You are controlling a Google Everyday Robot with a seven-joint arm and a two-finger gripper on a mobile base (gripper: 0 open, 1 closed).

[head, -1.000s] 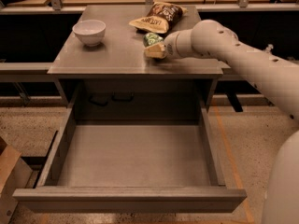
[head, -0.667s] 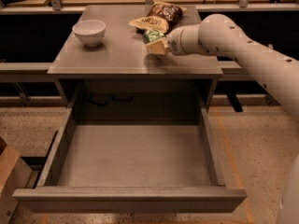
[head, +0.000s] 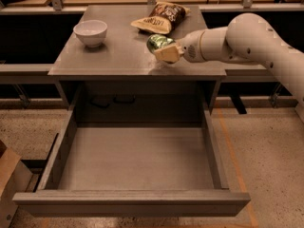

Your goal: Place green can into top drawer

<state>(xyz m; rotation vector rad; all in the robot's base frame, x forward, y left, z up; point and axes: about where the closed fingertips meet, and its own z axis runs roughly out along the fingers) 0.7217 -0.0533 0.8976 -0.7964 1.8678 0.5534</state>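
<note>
The green can [head: 157,42] is shiny green and lies tilted in my gripper [head: 164,51], just above the right part of the grey tabletop [head: 118,56]. The gripper's tan fingers [head: 167,54] are shut on the can. My white arm reaches in from the right. The top drawer [head: 135,160] is pulled fully open below the table front. It is wide, shallow and grey-brown, and nothing lies inside it.
A white bowl [head: 90,32] stands at the table's back left. A tan-and-brown chip bag [head: 159,17] lies at the back, just behind the can. A cardboard edge [head: 7,172] shows at the lower left. Speckled floor surrounds the drawer.
The gripper with the green can has lifted slightly and drawn a little to the right and toward the table's front edge. The drawer, bowl and bag have not moved.
</note>
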